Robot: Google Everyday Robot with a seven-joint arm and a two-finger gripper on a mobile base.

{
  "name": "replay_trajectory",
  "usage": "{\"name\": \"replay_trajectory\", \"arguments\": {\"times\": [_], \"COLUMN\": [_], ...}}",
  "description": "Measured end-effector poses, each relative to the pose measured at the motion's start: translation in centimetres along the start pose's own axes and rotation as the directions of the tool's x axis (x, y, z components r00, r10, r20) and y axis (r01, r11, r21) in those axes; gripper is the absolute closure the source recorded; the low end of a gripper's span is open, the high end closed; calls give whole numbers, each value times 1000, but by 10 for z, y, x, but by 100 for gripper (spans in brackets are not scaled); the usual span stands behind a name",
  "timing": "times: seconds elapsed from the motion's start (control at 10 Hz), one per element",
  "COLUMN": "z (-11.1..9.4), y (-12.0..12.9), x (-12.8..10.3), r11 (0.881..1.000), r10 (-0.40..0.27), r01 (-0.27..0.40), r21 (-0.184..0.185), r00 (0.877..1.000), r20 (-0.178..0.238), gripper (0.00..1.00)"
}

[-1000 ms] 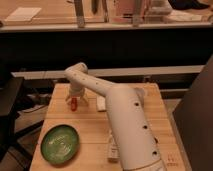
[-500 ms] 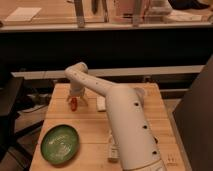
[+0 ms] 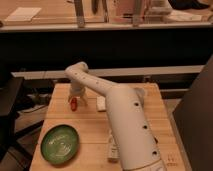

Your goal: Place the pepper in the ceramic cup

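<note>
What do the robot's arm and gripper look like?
The arm is white and smooth, a thick rounded tube narrowing to a rounded elbow, with small dark dots along its side. No cables show. The gripper, at the far left of the table, looks pale and small.

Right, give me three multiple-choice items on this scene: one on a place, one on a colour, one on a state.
1. Where is the gripper? A. over the green plate B. at the pepper, over the table's far left C. beyond the table's edge
2. The pepper's colour? A. red-orange B. yellow C. purple
3. The green plate is: A. bare B. holding the pepper C. under the white block
Answers: 1 B, it hangs right by the pepper; 2 A, it shows red-orange against the wooden table; 3 A, nothing lies on it, and the white block sits apart.
</note>
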Motion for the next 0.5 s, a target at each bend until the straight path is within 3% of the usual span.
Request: {"name": "replay_trajectory", "arguments": {"times": [0.2, 0.3, 0.5], "z": [-3, -3, -3], "y": [3, 3, 4], "x": [1, 0, -2], "r11": [1000, 1000, 1000], "r10": [10, 10, 11], "r01": [-10, -10, -11], "r21": [1, 2, 3], "r00": [1000, 1000, 1000], "r20": [0, 3, 5], "gripper": [67, 70, 63]}}
